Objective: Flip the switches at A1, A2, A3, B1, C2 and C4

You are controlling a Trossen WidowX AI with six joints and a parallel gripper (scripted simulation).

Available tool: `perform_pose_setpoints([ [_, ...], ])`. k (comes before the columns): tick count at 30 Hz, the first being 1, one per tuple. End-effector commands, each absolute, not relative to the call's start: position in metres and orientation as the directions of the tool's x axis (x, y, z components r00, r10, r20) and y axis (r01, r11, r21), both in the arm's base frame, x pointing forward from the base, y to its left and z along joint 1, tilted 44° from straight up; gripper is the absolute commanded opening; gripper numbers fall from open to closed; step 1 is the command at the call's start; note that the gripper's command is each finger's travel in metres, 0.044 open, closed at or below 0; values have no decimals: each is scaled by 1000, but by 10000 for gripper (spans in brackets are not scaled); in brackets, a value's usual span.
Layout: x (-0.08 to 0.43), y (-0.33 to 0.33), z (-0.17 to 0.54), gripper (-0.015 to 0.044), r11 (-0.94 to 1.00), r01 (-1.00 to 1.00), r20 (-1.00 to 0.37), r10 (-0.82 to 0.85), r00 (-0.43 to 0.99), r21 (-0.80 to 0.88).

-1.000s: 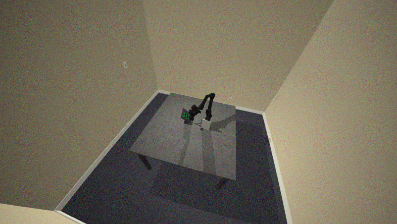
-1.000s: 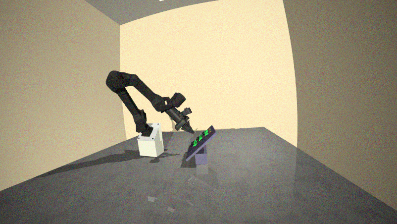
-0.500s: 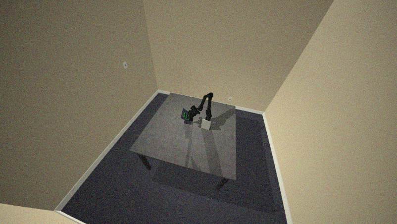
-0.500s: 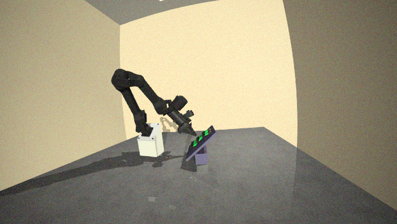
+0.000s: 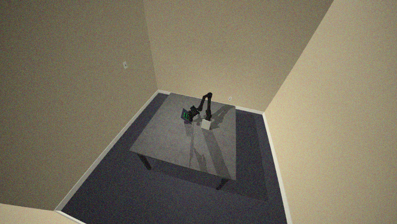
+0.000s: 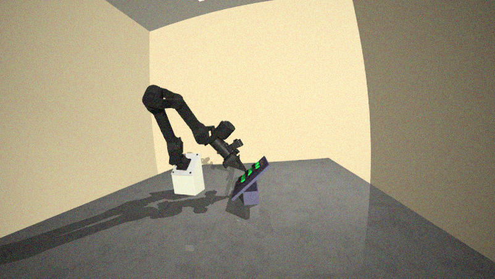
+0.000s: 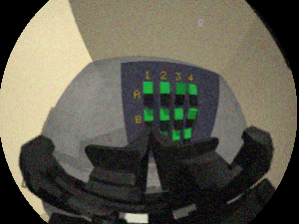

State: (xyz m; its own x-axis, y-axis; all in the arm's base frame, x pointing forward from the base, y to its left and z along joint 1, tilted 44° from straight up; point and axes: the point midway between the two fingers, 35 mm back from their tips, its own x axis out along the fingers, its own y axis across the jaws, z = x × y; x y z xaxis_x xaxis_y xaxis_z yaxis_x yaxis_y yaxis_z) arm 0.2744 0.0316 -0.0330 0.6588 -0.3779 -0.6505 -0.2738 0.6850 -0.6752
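Note:
The tilted dark blue panel [image 5: 183,111] [image 6: 237,189] [image 7: 131,74] carries green-and-black rocker switches. In the wrist view, switches A1 [image 7: 149,89], A2 [image 7: 164,89] and A3 [image 7: 180,89] show green far halves and black near halves; A3's green is darker. Switch B1 [image 7: 149,115] also shows a green far half. My gripper [image 6: 245,170] [image 7: 149,128] is shut and empty, its tips at or just over the panel by B1's near end. Contact cannot be told. The fingers hide C1 and part of C2 [image 7: 163,133]. The green part of C4 [image 7: 187,133] shows.
The panel stands on a purple block [image 6: 250,197] on the grey table [image 5: 166,139] [image 6: 311,215]. The arm's white base [image 5: 206,124] [image 6: 189,183] stands a short way from the panel's near side. Walls surround the table.

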Motion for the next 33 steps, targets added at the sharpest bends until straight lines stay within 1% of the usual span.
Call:
perform_pose_setpoints([
  [1, 276, 32, -33, 0, 684, -277, -650, -374, 661, -675],
  [33, 278, 31, -35, 0, 683, -277, -650, -374, 661, -675],
])
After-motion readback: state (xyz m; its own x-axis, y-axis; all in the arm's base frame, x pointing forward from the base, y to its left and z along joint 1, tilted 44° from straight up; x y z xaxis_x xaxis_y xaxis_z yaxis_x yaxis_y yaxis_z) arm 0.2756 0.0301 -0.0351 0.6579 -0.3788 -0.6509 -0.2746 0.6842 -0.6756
